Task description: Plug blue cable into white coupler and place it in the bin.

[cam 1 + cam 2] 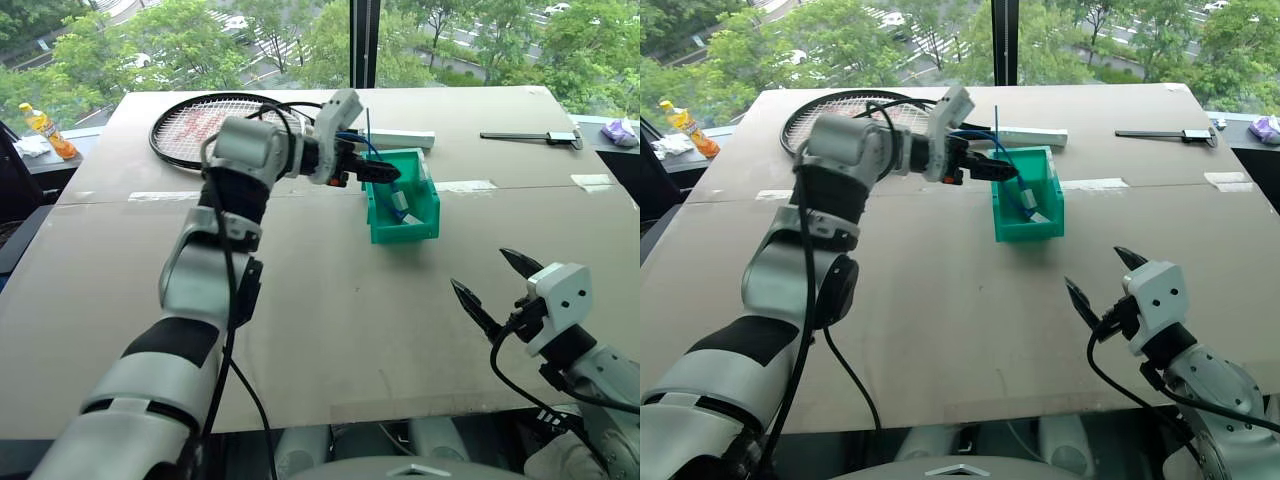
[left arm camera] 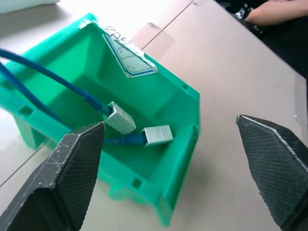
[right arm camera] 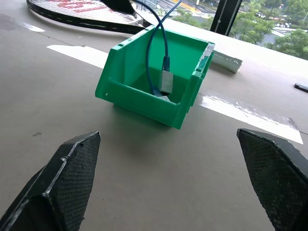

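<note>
The teal-green bin (image 1: 428, 196) stands on the table's far middle. The blue cable (image 2: 53, 79) loops up out of it, and two blue ends rest in the bin while the others stick up out of it. One end in the bin meets a pale block (image 2: 120, 118), the other a second pale block (image 2: 158, 135); I cannot tell which is the white coupler. My left gripper (image 1: 375, 172) hovers over the bin's near-left rim, open, with nothing between its fingers (image 2: 77, 163). My right gripper (image 1: 480, 268) is open and empty low at the table's near right, well short of the bin (image 3: 144, 77).
A tennis racket (image 1: 215, 125) lies behind the left arm. The racket's long white handle (image 1: 400, 138) sits just beyond the bin. A black tool (image 1: 525, 135) lies far right, tape strips cross the table seam, and a bottle (image 1: 45, 130) stands off the far left corner.
</note>
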Robot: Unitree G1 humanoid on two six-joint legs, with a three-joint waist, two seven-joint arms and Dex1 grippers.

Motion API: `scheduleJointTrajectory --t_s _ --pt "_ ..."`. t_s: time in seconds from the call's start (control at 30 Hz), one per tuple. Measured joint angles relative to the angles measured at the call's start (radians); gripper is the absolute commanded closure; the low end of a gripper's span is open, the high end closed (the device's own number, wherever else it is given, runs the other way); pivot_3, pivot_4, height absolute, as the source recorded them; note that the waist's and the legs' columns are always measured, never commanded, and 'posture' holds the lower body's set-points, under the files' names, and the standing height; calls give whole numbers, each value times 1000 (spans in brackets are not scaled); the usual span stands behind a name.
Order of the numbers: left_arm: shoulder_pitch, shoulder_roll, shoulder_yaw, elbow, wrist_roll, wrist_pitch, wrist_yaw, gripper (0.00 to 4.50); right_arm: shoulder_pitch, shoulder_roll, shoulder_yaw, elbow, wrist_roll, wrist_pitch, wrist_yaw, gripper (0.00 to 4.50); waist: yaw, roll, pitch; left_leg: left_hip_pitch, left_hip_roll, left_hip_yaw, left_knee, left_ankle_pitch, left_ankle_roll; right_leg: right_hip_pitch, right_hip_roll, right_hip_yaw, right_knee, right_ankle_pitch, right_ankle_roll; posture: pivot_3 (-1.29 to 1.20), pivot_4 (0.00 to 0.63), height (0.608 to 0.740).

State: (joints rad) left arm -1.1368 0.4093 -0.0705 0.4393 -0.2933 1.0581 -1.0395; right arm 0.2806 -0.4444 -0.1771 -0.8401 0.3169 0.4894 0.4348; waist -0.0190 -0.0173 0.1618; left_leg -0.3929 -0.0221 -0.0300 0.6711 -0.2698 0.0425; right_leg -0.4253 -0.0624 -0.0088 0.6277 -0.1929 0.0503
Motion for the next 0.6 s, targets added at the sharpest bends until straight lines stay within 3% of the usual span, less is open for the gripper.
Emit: scheduleJointTrajectory --t_s 0.07,0.1,0.17,0.27,0.4,0.6 --pt "149 14 67 -185 -23 -49 42 13 -27 -9 -7 30 12 -5 19 0 6 0 0 0 0 0 0 1 -2 0 -1 1 -1 0 0 0 150 740" --pt "300 21 110 -334 -20 -177 81 13 -50 -22 -15 58 27 -17 41 0 11 1 -1 -1 0 0 0 2 -4 0 -2 2 -1 0 0 0 150 740" --pt "493 40 161 -457 -13 -348 90 13 -77 -40 -27 86 43 -27 65 0 9 1 -1 1 0 3 -1 2 -4 0 -7 6 -2 1 -1 0 150 740" --pt "740 61 245 -540 -25 -434 119 13 -102 -72 -33 136 67 -37 114 0 20 0 0 1 0 0 -1 0 -1 0 -7 3 -2 0 -1 0 150 740" --pt "948 79 317 -658 -106 -463 90 13 -94 -120 -47 179 100 -51 186 0 43 0 0 0 -2 -2 1 0 0 2 -7 -1 -2 -2 -5 0 150 740" --pt "1282 97 370 -812 -100 -599 121 13 -36 -215 -114 321 120 -134 341 0 35 0 0 7 -1 1 1 -1 2 8 -9 -1 -3 -3 -3 0 150 740"
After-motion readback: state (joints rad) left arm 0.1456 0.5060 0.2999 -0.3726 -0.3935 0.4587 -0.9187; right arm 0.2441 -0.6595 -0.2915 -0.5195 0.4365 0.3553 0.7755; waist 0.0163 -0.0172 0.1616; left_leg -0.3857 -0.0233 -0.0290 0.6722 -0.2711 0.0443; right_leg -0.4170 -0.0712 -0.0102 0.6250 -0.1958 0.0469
